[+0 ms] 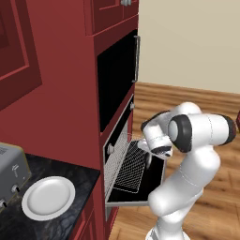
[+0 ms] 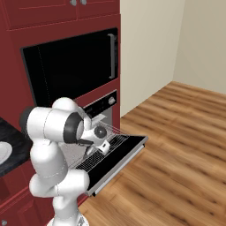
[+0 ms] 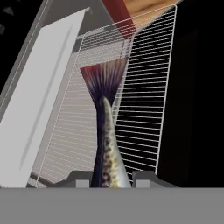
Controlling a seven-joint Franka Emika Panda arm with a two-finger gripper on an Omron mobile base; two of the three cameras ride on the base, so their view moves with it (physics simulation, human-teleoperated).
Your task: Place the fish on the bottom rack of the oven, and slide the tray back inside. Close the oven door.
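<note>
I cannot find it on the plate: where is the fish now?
The fish is between the gripper fingertips in the hand view, its tail over the pulled-out rack above the open oven door.

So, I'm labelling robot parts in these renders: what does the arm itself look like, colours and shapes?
The white arm is made of smooth, rounded, glossy segments with dark grey-black bands at the joints. Its gripper ends in two small, blocky dark grey fingers. No cables or markings show.

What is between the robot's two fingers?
The slim speckled grey fish: in the hand view its body sits between the dark fingers, tail over the silver wire rack.
</note>
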